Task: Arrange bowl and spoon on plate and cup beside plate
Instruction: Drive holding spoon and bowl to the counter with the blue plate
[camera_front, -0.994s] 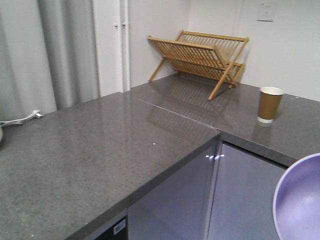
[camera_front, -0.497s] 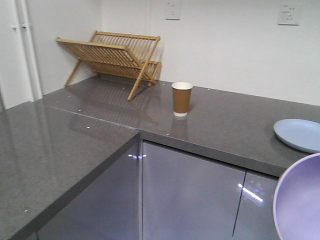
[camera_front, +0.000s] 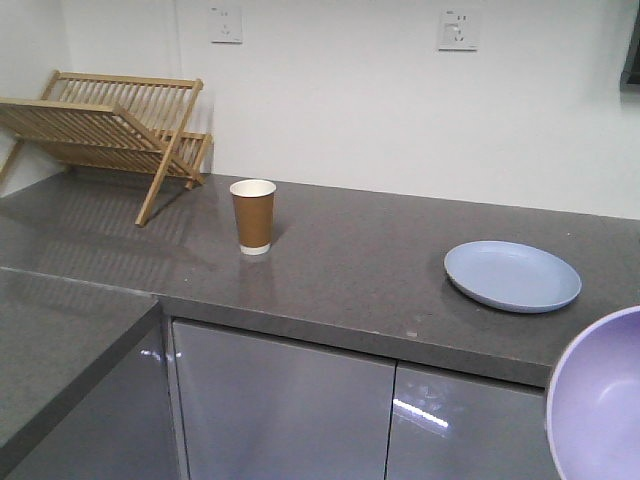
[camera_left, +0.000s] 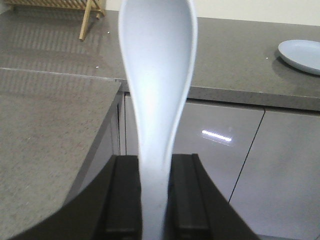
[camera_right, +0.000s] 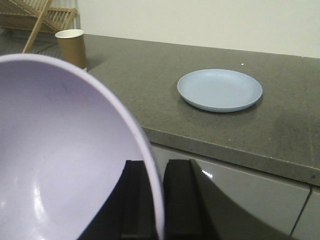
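The pale blue plate (camera_front: 512, 275) lies on the grey counter (camera_front: 350, 260), right of the brown paper cup (camera_front: 252, 216), which stands upright. The lavender bowl (camera_front: 600, 400) pokes in at the front view's lower right corner, held in front of the cabinets. My right gripper (camera_right: 160, 200) is shut on the bowl's (camera_right: 60, 150) rim, with the plate (camera_right: 220, 90) and cup (camera_right: 71, 46) beyond it. My left gripper (camera_left: 155, 200) is shut on the handle of the pale blue spoon (camera_left: 157, 75), whose scoop points up.
A wooden dish rack (camera_front: 100, 125) stands at the counter's back left by the wall. A grey worktop (camera_front: 50, 350) juts out at the front left. Glossy grey cabinet doors (camera_front: 290, 415) run below the counter edge. Wall sockets (camera_front: 458, 30) sit above.
The front view has swung to the right: the rack and cup slid left in frame and the plate came fully into view. The bowl stays at the lower right corner.
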